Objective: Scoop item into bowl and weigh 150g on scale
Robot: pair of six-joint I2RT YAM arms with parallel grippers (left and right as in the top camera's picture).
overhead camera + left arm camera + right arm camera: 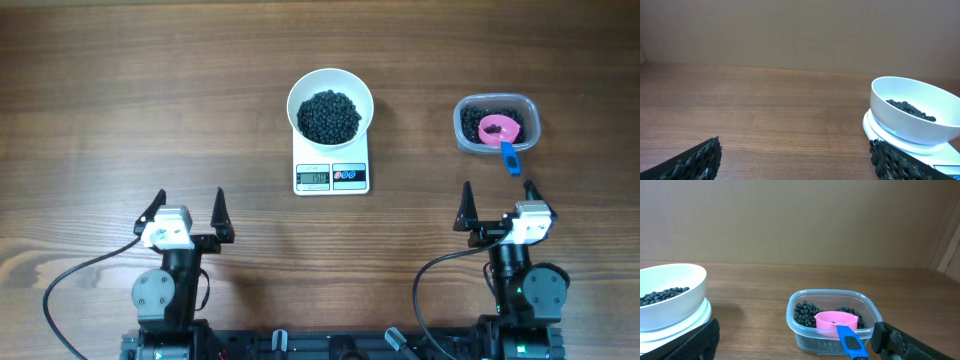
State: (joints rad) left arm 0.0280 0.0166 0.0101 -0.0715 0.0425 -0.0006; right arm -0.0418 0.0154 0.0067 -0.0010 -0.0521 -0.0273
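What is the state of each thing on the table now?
scale: display on, digits unreadable.
bowl: on the scale, holding black beans.
tub: open, partly filled with beans.
pink scoop: lying in the tub.
left tool: open, empty.
right tool: open, empty.

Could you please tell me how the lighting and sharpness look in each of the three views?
Overhead: even, soft light, faint shadows, no glare; the display of the scale is too small to read. Left wrist: the bowl is sharp, its white wall not blown out. Right wrist: the clear tub and pink scoop are in focus, no harsh reflections.
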